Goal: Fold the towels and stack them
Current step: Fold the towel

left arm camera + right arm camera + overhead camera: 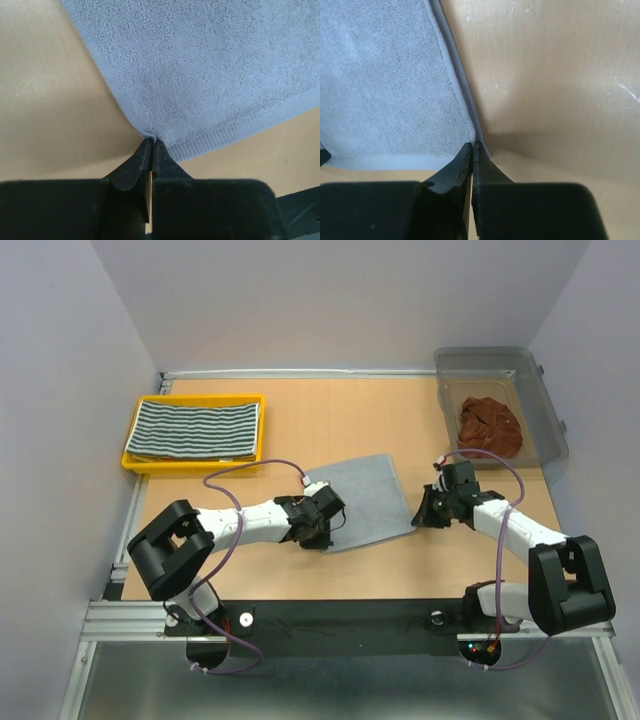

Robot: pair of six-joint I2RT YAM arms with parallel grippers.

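Left gripper (152,145) and right gripper (472,146) pinch the grey towel's (362,498) six-o'clock corners (fold apparently done); next, likely let go of them.

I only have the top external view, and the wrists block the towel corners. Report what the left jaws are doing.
Observer: The left wrist view shows the left gripper with its jaws shut, pinching a corner of the grey towel right at its ribbed hem.
Operator: Now the right side.
Observer: The right wrist view shows the right gripper with its jaws shut on another corner of that towel, with the table bare beside it.
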